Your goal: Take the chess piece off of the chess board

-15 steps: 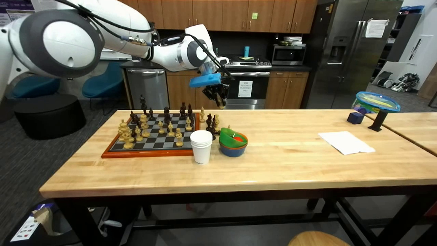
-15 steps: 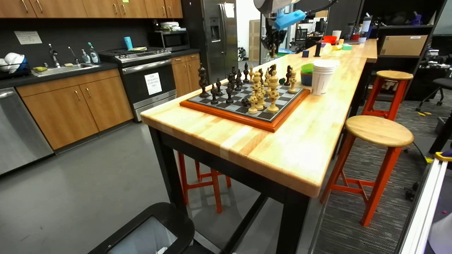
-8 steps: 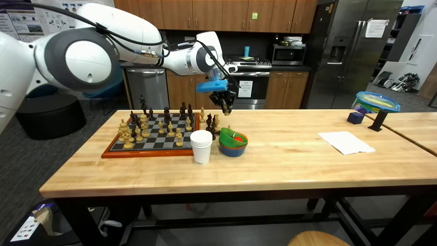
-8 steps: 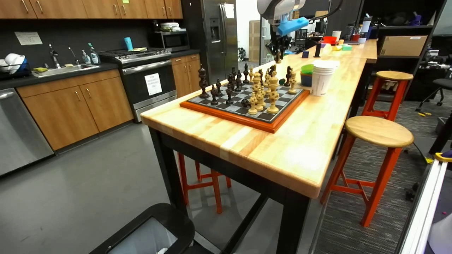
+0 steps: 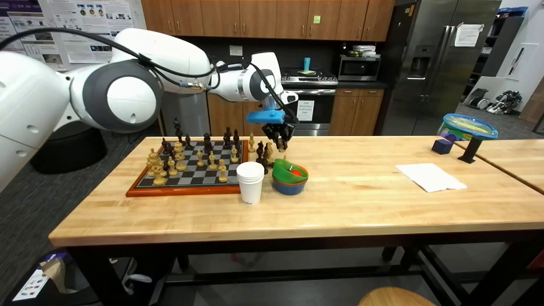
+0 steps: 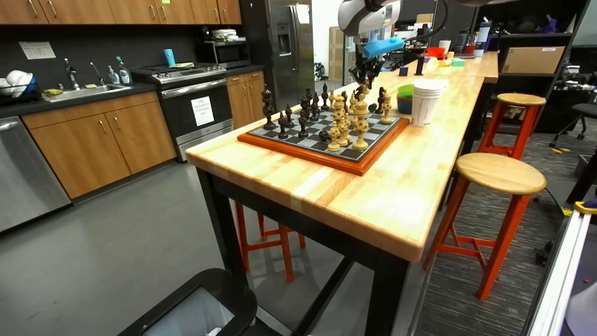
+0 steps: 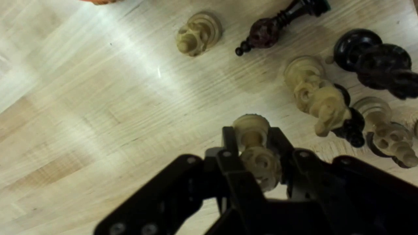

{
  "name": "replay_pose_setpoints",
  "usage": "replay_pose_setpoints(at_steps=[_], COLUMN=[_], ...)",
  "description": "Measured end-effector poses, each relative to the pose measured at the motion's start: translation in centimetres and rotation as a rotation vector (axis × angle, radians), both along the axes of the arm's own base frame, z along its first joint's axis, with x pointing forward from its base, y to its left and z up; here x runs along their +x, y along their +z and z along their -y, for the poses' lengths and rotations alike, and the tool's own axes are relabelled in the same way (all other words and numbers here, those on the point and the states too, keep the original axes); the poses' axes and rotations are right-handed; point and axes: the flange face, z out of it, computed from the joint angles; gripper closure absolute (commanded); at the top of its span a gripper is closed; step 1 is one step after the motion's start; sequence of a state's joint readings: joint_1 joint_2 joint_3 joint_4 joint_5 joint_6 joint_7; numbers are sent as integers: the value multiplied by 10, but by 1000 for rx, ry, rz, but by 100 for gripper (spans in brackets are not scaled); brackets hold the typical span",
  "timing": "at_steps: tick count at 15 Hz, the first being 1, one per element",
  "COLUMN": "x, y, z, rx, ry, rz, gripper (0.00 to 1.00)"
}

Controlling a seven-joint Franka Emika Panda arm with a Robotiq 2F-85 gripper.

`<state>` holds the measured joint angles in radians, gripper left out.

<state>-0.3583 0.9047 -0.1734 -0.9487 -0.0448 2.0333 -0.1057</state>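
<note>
The chess board (image 5: 182,191) with several dark and light pieces on it lies on the table; it also shows in an exterior view (image 6: 303,157). My gripper (image 7: 251,132) is shut on a light wooden chess piece (image 7: 259,161), with a finger on each side and its base pointing away from the palm. The gripper (image 5: 280,143) is beyond the board's cup-side edge, low above the table, near a group of pieces off the board. In an exterior view the gripper (image 6: 365,83) is behind the board's pieces. The wrist view shows bare wood under the held piece.
Off the board stand a light pawn-like piece (image 7: 199,34), a dark piece (image 7: 266,32), a light knight-like piece (image 7: 316,94) and several others. White stacked cups (image 5: 250,182) and green and blue bowls (image 5: 289,187) stand nearby. White paper (image 5: 431,177) lies farther along the table.
The gripper with the light piece has come down toward the table and moved away from the board, toward the group of pieces beside it. The board's pieces have not moved.
</note>
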Motion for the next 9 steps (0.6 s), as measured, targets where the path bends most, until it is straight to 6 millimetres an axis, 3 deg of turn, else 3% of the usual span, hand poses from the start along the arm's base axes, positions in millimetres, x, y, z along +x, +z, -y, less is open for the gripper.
replay_pose_setpoints(at_steps=[8,9], x=[5,6], y=[-11,-11], z=[5,4], rx=[35,40], ry=[-31,-33], rz=[-9,-10], gripper=[93,49])
